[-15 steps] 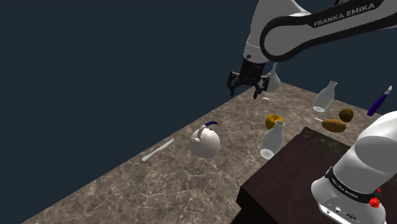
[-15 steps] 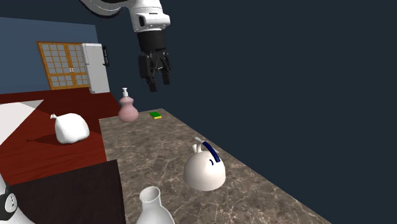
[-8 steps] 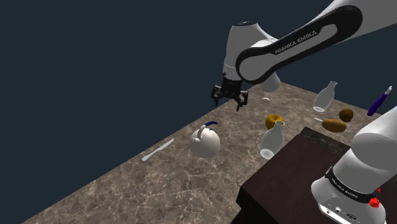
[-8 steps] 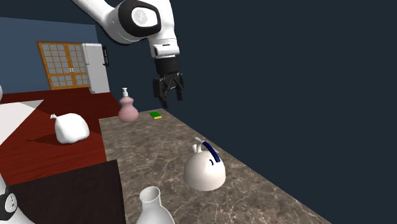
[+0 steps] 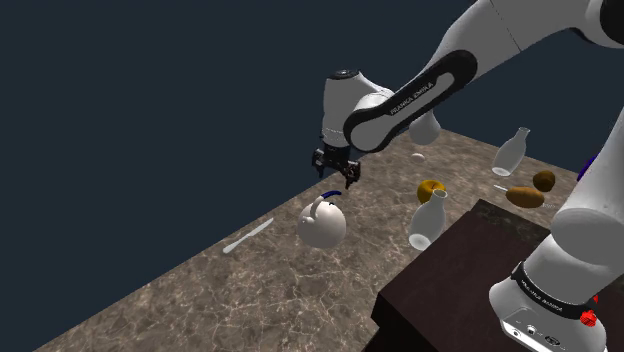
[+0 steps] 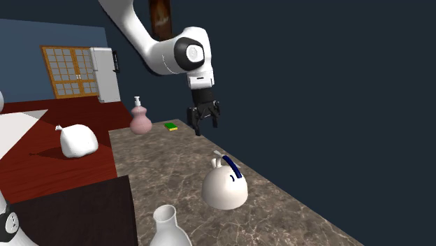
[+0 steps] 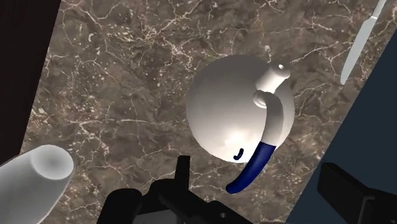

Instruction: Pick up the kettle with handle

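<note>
One knife lies furthest to the shoulder view's left, on the brown marbled counter near its far edge. One kettle comes next. It is a white round body standing on the counter, and its arched handle is white by the spout and dark blue at the other end. One gripper hangs just above the kettle, pointing down and clear of it. In the wrist view its black fingers stand wide apart, with the handle's blue end between them, untouched.

Two white bottles follow: the near bottle stands close to the dark stand's corner, and the far bottle is well beyond it. One yellow fruit lies by the near bottle, and two brown lumps lie by the far bottle.

In the second exterior view, from left to right, there is one white sack, one pink bottle and one green block.

A second ago the gripper hung high over the counter's far end. Half a second ago it was lower and further toward the shoulder view's left. It now sits lower again, over the kettle. The kettle, knife, bottles and lumps lie where they lay.
</note>
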Controlling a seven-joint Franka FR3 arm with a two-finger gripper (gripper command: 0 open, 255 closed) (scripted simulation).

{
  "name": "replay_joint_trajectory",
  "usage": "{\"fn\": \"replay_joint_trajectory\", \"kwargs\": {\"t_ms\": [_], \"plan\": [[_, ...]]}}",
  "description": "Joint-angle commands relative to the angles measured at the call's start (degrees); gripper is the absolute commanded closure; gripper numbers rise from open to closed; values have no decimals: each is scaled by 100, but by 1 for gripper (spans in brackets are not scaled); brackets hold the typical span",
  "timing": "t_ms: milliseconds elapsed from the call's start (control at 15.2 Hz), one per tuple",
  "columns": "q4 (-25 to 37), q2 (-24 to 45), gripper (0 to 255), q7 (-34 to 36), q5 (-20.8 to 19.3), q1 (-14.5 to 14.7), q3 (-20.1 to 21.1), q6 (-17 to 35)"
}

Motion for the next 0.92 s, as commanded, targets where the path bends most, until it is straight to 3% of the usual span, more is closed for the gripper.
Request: {"fn": "replay_joint_trajectory", "kwargs": {"t_ms": [0, 396, 858], "plan": [[327, 521, 0, 658, -423, 181, -170, 32], [1519, 1939, 0, 1941, -1058, 779, -834, -14], [1612, 2337, 0, 2144, -1288, 926, -1033, 268]]}}
